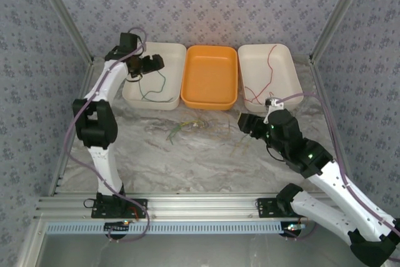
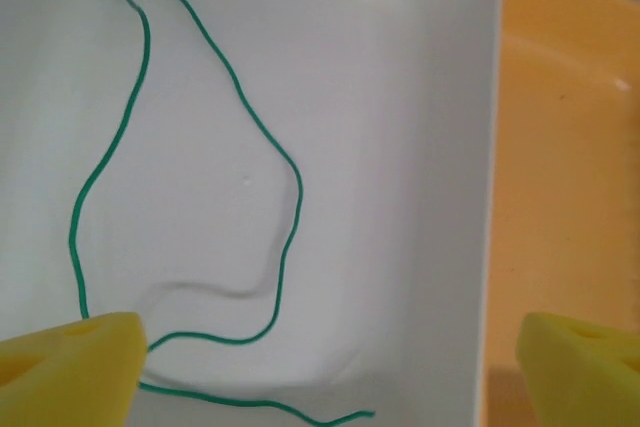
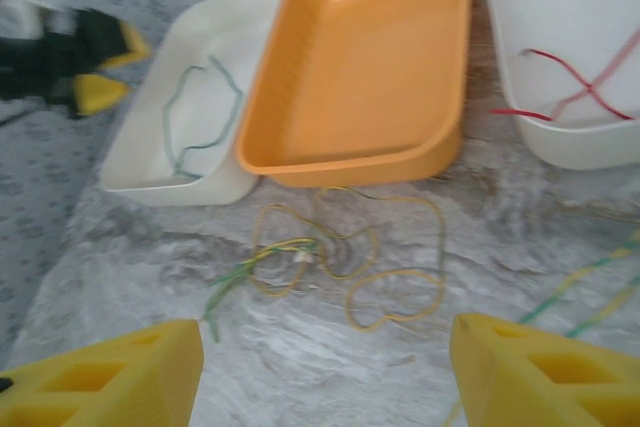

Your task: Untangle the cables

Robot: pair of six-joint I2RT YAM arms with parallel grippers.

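A dark green cable (image 1: pixel 152 85) lies loose on the floor of the left white tray (image 1: pixel 132 99). My left gripper (image 1: pixel 142 65) hovers over that tray. In the left wrist view the green cable (image 2: pixel 270 207) curls below the left gripper (image 2: pixel 330 367), which is open and holds nothing. A red cable (image 1: pixel 265 73) lies in the right white tray (image 1: pixel 295 92). A tangle of yellow-green cables (image 1: pixel 184 124) rests on the table in front of the orange tray (image 1: pixel 209 105). My right gripper (image 1: pixel 247 123) is open just right of it. The yellow-green tangle (image 3: pixel 340 252) lies ahead of the right gripper (image 3: pixel 325 367).
The orange tray (image 3: pixel 350 162) stands between the two white trays at the back of the marble table. More yellow-green strands (image 3: pixel 590 282) trail off to the right of the tangle. Patterned walls and metal posts close in the sides.
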